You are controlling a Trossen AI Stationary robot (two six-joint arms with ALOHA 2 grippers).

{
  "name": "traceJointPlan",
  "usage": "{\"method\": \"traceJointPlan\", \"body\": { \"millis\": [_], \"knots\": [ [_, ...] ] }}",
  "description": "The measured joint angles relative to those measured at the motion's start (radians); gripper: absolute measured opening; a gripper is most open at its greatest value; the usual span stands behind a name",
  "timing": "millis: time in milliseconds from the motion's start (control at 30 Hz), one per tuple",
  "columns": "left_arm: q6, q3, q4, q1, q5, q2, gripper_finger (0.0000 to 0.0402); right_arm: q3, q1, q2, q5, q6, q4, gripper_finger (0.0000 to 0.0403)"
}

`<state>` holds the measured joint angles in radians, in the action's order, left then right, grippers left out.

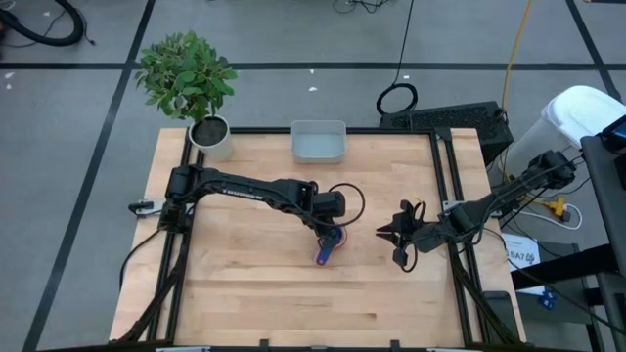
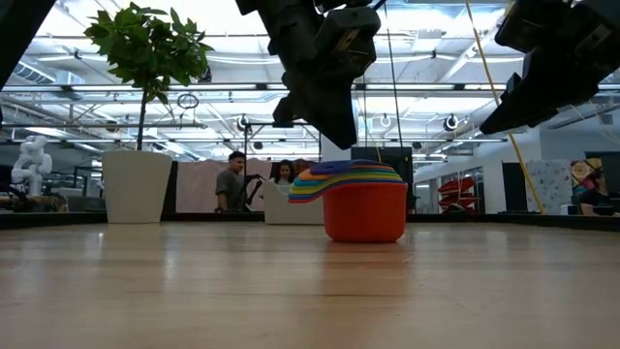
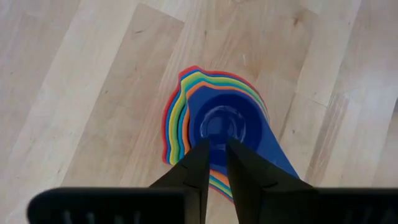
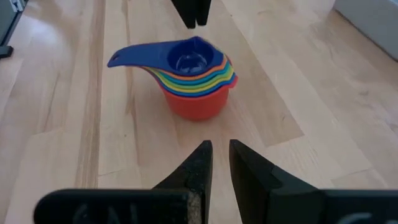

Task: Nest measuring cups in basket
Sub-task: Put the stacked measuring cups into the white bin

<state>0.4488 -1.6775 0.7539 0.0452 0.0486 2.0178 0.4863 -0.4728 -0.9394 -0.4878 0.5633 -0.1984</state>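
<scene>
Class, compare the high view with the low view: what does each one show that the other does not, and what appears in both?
Only the high view shows the clear space on the table between the basket and the cups. Only the low view shows the stack side-on, the red cup at the bottom, and people in the room behind. Both show the nested measuring cups on the table, the left claw just above them, the right claw, the basket, and the potted plant.

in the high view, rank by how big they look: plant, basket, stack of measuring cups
1. plant, leaves plus white pot
2. basket
3. stack of measuring cups, partly hidden under the left gripper
The view looks straight down, so the plant's height may inflate it a little.
</scene>
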Motion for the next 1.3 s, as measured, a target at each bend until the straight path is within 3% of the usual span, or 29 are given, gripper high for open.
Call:
{"method": "traceJointPlan", "body": {
  "millis": [400,700,967,1167,1300],
  "knots": [
    [-0.019,0.000,0.044,0.000,0.027,0.000,0.0057,-0.063,-0.002,0.000,0.053,0.002,0.134,0.0050],
    [-0.048,0.003,0.330,0.052,0.008,-0.009,0.0058,-0.065,-0.064,-0.101,0.096,-0.049,0.186,0.0050],
    [0.029,0.002,0.272,0.130,0.074,-0.113,0.0062,-0.065,-0.065,-0.168,0.091,-0.055,0.217,0.0050],
    [0.151,0.000,0.119,0.209,0.065,-0.114,0.0123,-0.065,-0.065,-0.174,0.015,-0.072,0.210,0.0062],
    [0.224,0.000,0.093,0.251,-0.028,-0.080,0.0188,-0.065,-0.065,-0.174,0.015,-0.077,0.203,0.0090]
  ]
}}
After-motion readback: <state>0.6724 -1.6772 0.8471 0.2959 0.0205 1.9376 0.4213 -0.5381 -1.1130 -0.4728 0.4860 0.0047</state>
